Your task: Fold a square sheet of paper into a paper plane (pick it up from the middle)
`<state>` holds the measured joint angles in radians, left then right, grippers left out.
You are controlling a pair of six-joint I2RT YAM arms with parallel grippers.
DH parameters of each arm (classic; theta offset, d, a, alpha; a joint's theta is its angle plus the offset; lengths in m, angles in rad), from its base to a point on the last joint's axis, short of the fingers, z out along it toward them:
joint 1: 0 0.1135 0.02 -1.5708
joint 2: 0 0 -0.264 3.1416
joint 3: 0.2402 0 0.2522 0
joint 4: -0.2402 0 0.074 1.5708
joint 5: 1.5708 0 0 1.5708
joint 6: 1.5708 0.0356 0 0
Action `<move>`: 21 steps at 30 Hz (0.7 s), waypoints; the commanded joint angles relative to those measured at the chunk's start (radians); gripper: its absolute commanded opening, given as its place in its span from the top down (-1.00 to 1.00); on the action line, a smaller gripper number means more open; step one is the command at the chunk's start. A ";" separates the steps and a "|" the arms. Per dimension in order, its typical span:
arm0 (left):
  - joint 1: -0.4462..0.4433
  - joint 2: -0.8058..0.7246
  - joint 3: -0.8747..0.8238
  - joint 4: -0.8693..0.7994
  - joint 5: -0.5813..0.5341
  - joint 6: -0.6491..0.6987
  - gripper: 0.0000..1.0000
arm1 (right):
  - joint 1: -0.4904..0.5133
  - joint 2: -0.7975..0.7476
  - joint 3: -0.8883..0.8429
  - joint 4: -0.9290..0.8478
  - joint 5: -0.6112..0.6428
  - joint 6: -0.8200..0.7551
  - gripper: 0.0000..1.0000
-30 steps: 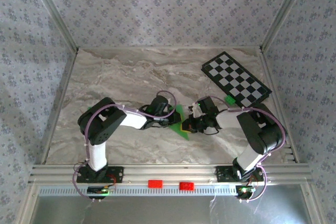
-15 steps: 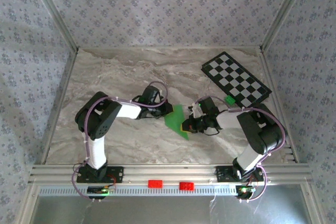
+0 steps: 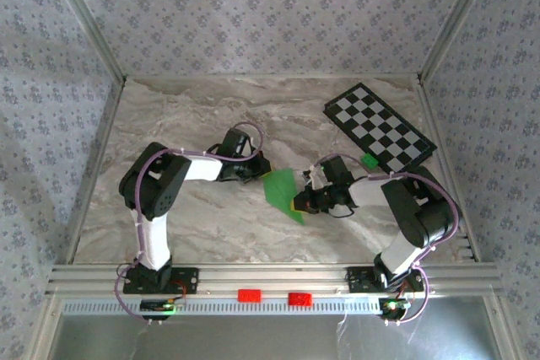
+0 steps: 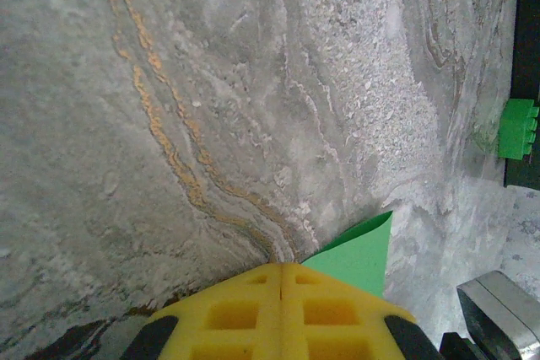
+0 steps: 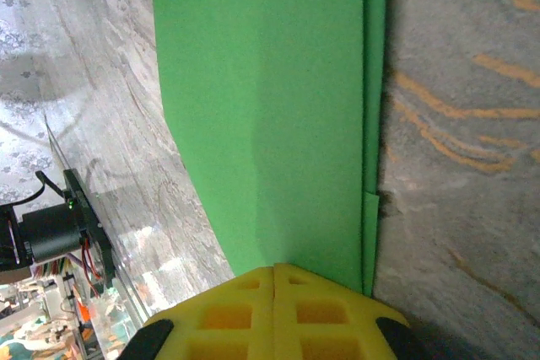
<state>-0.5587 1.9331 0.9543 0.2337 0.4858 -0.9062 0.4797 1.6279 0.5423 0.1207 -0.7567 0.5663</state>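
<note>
Showing right fingers (image 5: 268, 288) pressed together on the folded green paper sheet (image 5: 261, 107) on the bench (image 4: 169, 82); left fingers (image 4: 272, 288), likewise closed, beside its corner.

The sheet of paper (image 3: 281, 191) lies on the table (image 3: 169, 124) near its middle, between the two arms. The left gripper (image 3: 258, 172) sits just beside the sheet's rear left edge, while the right gripper (image 3: 295, 202) meets its front right edge, tips resting over the paper. Behind and to the right of both, the board (image 3: 380, 128) lies in the table's far right corner, with the small block (image 3: 369, 160) against its near edge
</note>
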 commanded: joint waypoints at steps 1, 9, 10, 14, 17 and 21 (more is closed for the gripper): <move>0.036 -0.032 -0.006 -0.065 -0.142 0.018 0.94 | -0.019 0.039 -0.044 -0.220 0.079 -0.042 1.00; 0.005 -0.202 -0.033 -0.064 -0.171 0.044 0.90 | -0.025 0.045 -0.030 -0.240 0.079 -0.051 1.00; -0.009 -0.210 -0.036 -0.053 -0.162 0.047 0.90 | -0.025 0.043 -0.029 -0.240 0.079 -0.051 1.00; -0.102 -0.196 -0.019 -0.038 -0.112 0.077 0.90 | -0.026 0.039 -0.027 -0.243 0.080 -0.047 1.00; -0.155 -0.143 -0.016 -0.001 -0.076 0.067 0.91 | -0.027 0.037 -0.028 -0.240 0.080 -0.043 1.00; -0.171 -0.061 -0.017 0.024 -0.060 0.043 0.92 | -0.027 0.035 -0.025 -0.230 0.071 -0.033 1.00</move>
<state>-0.7364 1.8194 0.9329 0.2333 0.4015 -0.8570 0.4576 1.6279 0.5556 0.0498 -0.7803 0.5407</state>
